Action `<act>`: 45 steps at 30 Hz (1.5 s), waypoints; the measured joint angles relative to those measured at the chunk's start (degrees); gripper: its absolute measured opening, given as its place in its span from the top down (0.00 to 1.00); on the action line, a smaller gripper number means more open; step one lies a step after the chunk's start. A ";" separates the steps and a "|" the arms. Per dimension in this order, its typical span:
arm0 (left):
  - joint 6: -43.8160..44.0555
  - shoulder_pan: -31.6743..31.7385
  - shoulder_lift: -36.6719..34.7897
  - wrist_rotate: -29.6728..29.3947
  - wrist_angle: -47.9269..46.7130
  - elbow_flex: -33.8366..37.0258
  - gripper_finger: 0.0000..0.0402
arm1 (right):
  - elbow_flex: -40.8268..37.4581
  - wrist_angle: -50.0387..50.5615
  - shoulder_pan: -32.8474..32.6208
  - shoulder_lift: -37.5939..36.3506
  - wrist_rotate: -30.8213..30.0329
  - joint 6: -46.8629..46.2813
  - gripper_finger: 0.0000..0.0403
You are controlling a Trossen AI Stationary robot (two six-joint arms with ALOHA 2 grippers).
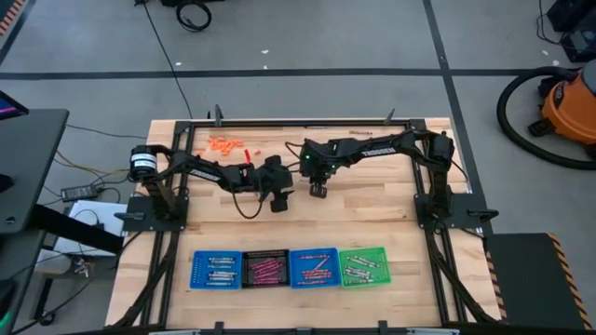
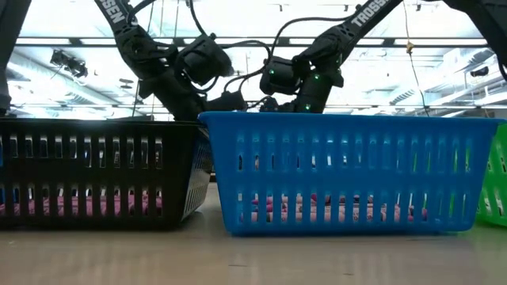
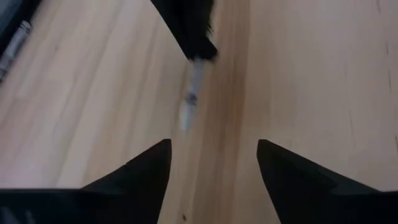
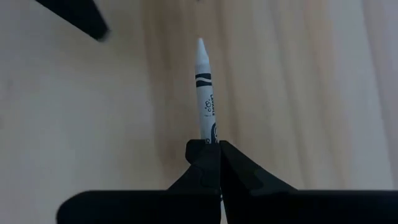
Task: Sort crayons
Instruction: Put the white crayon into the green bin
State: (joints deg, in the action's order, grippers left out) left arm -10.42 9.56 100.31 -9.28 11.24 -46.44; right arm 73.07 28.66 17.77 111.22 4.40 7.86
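Handover | right tool (image 4: pixel 219 149) clamped on white crayon (image 4: pixel 204 87), long axis pointing toward left tool (image 3: pixel 213 168) | left tool fingers apart, frame centre above desk (image 1: pixel 372 214), just beside

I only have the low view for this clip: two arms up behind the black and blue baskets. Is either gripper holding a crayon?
Observer: Yes. The right gripper is shut on a white crayon, tip pointing away from the wrist.
Operator: And the left one?
Observer: The left gripper is open and empty, facing that same crayon across bare table.
Operator: Any loose crayons left to sort?
Observer: An orange pile lies near the table's far left corner.
Operator: How many trays are there in all?
Observer: Four in a row: blue, black, blue, then a green tray.
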 joint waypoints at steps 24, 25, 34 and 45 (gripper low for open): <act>-0.73 -0.15 0.00 0.02 0.81 0.00 0.51 | 0.12 -6.76 -3.43 -0.15 6.10 -3.31 0.99; -0.73 -0.15 0.00 0.02 0.81 0.00 0.54 | 0.12 -6.86 -3.43 -0.15 6.19 -3.43 0.99; -0.78 -0.15 -0.02 0.59 -0.22 0.00 0.86 | 0.12 -7.27 -3.42 -0.20 6.10 -4.54 0.98; 0.35 -0.20 -0.04 0.88 -0.98 0.00 0.92 | 0.14 -3.78 -2.94 -1.99 5.69 -5.40 0.79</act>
State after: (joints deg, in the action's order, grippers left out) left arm -10.07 9.37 100.27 -8.40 10.26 -46.44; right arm 73.21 24.88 14.83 109.23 10.09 2.46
